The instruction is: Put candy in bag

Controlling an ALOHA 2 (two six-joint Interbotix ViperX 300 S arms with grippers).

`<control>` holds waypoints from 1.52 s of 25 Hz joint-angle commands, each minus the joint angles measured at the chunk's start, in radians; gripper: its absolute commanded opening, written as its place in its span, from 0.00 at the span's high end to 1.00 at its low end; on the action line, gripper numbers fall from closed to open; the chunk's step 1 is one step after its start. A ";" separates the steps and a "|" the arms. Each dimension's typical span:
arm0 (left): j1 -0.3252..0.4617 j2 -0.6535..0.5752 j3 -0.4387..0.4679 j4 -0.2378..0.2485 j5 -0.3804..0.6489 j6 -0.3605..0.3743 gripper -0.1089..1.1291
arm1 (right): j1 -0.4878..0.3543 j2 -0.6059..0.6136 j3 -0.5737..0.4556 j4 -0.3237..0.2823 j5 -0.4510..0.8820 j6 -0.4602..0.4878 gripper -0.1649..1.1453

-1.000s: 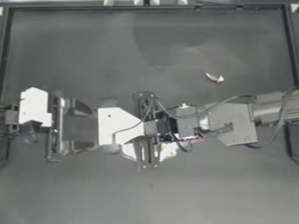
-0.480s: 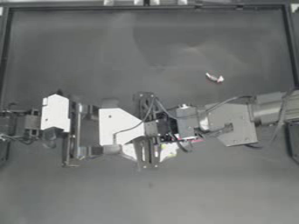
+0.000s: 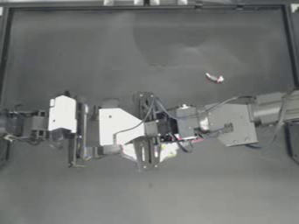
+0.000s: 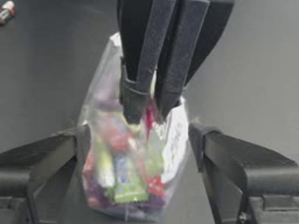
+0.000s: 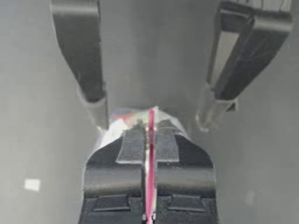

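1. The bag (image 3: 146, 151) sits near the middle of the tabletop (image 3: 152, 48), a little toward its near edge, and most of it is hidden under the two arms in the top view.
2. The right gripper (image 5: 151, 144) reaches in from the right edge and is clenched on the bag's mouth: in the right wrist view the pink-red strip (image 5: 151, 166) runs straight up between the two pressed-together jaws.
3. In the left wrist view the bag (image 4: 134, 162) hangs upright below the right gripper (image 4: 153, 103), whose dark fingers (image 4: 175, 57) pinch its top edge.
4. Through the clear plastic that view shows multicoloured wrappers, red, green, blue and purple, packed toward the bottom.
5. The left gripper (image 4: 137, 175) stands released, one jaw on each side of the bag's lower half; I cannot tell whether either jaw touches the plastic.
6. In the top view the left gripper (image 3: 81, 144) lies toward the left edge of the tabletop, just beside the bag.
7. The candy (image 3: 214, 78) lies alone on the bare tabletop, toward the right edge and farther back than the grippers, well apart from the bag.
8. It also shows in the left wrist view as a small white and red piece (image 4: 6, 11) on the dark surface beyond the bag.
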 commanded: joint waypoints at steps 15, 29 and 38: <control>0.000 -0.017 -0.028 0.002 -0.009 0.003 0.32 | 0.000 -0.043 -0.008 -0.002 -0.005 0.000 0.84; -0.002 -0.038 -0.028 0.003 -0.009 0.003 0.33 | 0.000 -0.043 -0.008 -0.002 -0.005 -0.005 0.84; -0.006 -0.041 -0.028 0.005 -0.009 0.005 0.43 | 0.000 -0.041 -0.008 -0.002 -0.005 -0.003 0.84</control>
